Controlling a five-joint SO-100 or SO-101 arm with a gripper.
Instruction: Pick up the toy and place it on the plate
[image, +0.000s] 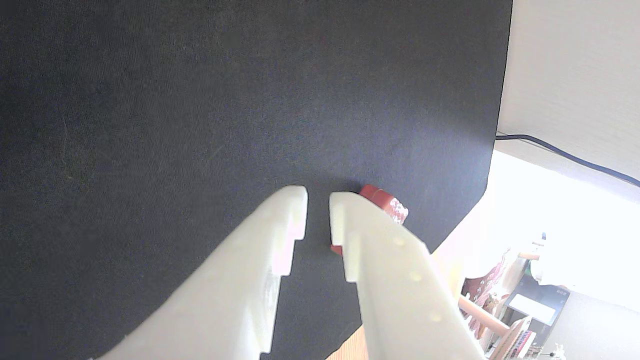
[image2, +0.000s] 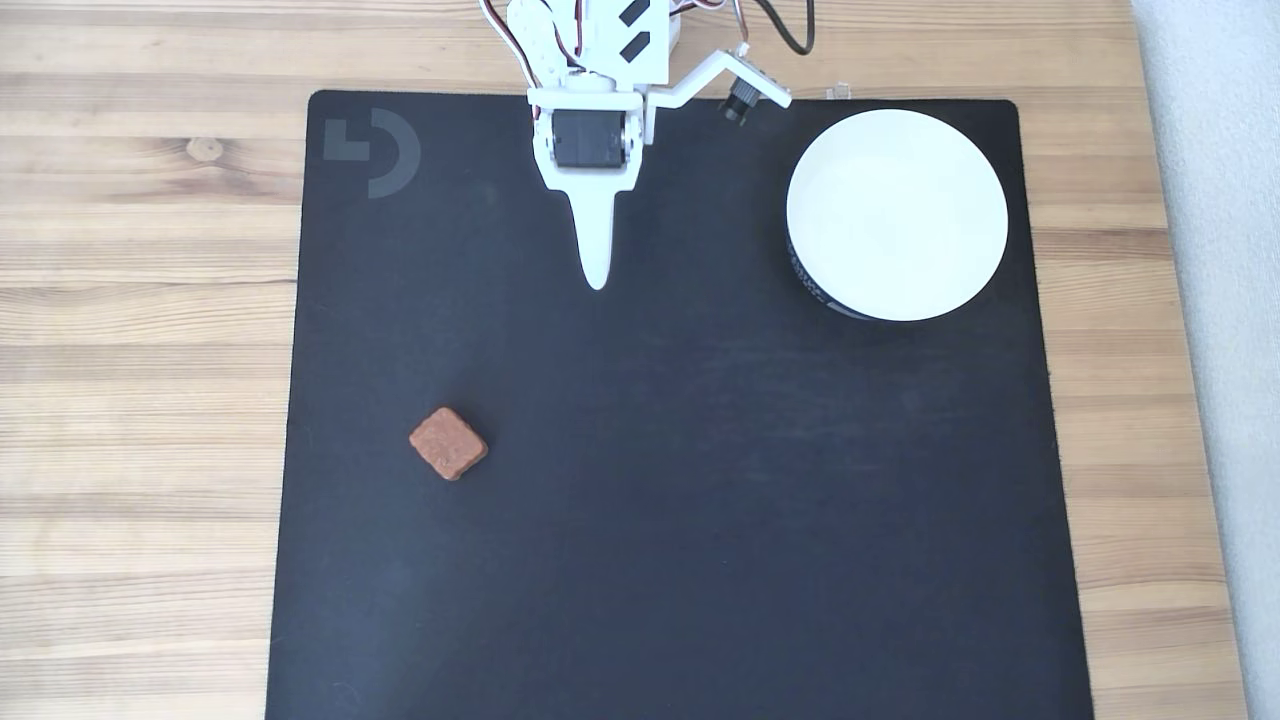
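The toy (image2: 448, 443) is a small reddish-brown square block lying on the black mat, left of centre in the fixed view. In the wrist view the toy (image: 387, 200) peeks out from behind the right finger, resting on the mat beyond the tips. The plate (image2: 897, 213) is a round white dish with a dark printed band, at the mat's upper right. My white gripper (image2: 597, 278) hangs over the upper middle of the mat, far from both. In the wrist view the gripper (image: 318, 197) is shut with only a thin slit at the tips and nothing held.
The black mat (image2: 680, 520) covers most of a wooden table (image2: 140, 300). In the wrist view the mat's edge (image: 492, 150) runs down the right, with a dark cable (image: 570, 157) and room clutter beyond. A pale surface (image2: 1220, 300) borders the table's right side.
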